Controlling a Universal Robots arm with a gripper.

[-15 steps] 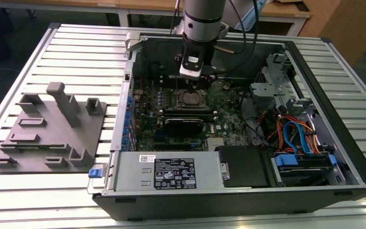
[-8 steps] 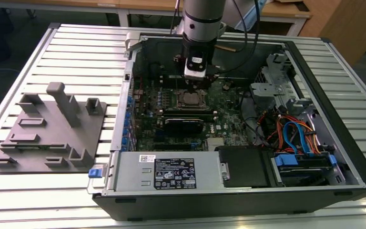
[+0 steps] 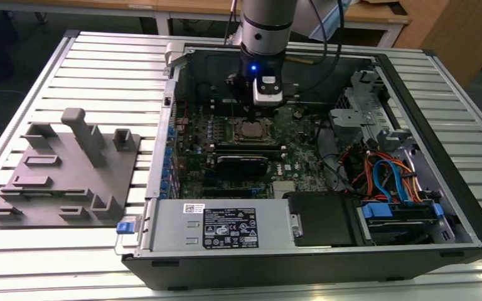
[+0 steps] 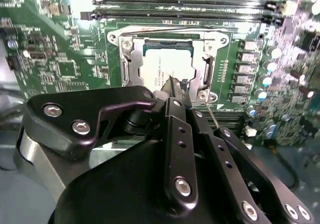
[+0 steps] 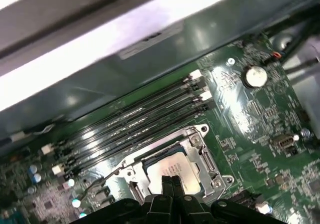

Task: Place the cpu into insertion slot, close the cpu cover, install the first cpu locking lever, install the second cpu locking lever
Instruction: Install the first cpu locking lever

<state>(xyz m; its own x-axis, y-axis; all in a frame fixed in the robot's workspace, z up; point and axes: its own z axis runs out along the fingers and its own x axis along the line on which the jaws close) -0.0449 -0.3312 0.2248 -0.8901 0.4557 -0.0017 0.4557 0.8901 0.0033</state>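
Note:
The cpu (image 4: 161, 66) lies flat in the insertion slot (image 4: 125, 71) on the green motherboard, its dull silver top showing. The cpu cover (image 4: 199, 51) lies down around it as a silvery frame. My gripper (image 4: 175, 83) hovers right over the near edge of the chip, shut, with nothing visible between the fingers. A thin metal lever (image 4: 212, 115) slants out from the socket's corner beside the fingers. The first wrist view shows the fingertips (image 5: 171, 180) pressed together just above the cpu (image 5: 167, 166). In the exterior view the gripper (image 3: 252, 119) reaches down into the open computer case onto the socket (image 3: 250, 130).
Long black memory slots (image 5: 140, 124) run beside the socket. The case walls (image 3: 442, 125) enclose the arm. A power supply (image 3: 224, 226) and drive bay (image 3: 396, 216) fill the near side. A grey fixture plate (image 3: 61, 169) with upright posts sits on the table at the exterior view's left.

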